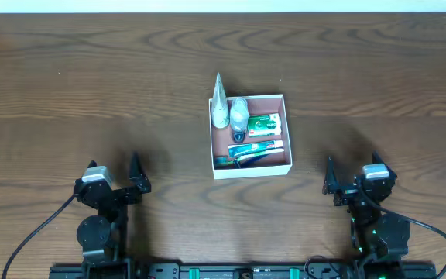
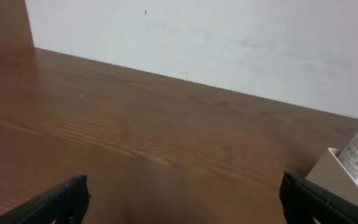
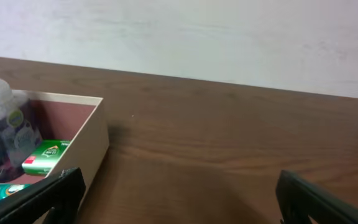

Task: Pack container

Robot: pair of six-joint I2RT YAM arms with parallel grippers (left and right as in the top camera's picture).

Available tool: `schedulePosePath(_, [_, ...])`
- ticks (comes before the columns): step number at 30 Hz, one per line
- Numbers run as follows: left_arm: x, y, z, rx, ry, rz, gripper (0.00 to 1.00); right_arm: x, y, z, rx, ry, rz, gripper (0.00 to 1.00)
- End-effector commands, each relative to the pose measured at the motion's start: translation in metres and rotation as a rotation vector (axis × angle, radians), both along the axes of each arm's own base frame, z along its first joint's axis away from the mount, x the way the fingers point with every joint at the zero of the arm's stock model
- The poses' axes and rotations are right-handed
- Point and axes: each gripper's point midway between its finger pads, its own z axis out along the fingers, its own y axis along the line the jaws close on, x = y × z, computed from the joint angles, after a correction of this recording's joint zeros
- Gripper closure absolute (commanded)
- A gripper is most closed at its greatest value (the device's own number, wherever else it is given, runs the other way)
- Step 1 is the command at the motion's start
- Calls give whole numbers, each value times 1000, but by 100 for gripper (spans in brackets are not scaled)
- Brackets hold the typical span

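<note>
Overhead, we see the container (image 1: pixel 273 104) mid-counter (image 1: pixel 91 77), holding a bottle (image 1: pixel 239 114) and a green packet (image 1: pixel 263 124), with the left gripper (image 1: pixel 113 161) and right gripper (image 1: pixel 353 161) flanking it nearer us, both wide open, empty.

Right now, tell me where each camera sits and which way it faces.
Overhead: above the table, facing down on the container; left gripper and right gripper show, open.
Left wrist: low, facing the back wall; own fingers show, container at right.
Right wrist: low, facing the back wall; own fingers show, container at left.
Shared: the container.
</note>
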Motion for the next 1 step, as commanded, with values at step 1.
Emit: schedulePosePath(1, [0,-2,-15,-12,38,-14,2,0,-6,1,-6,-5,-30,1])
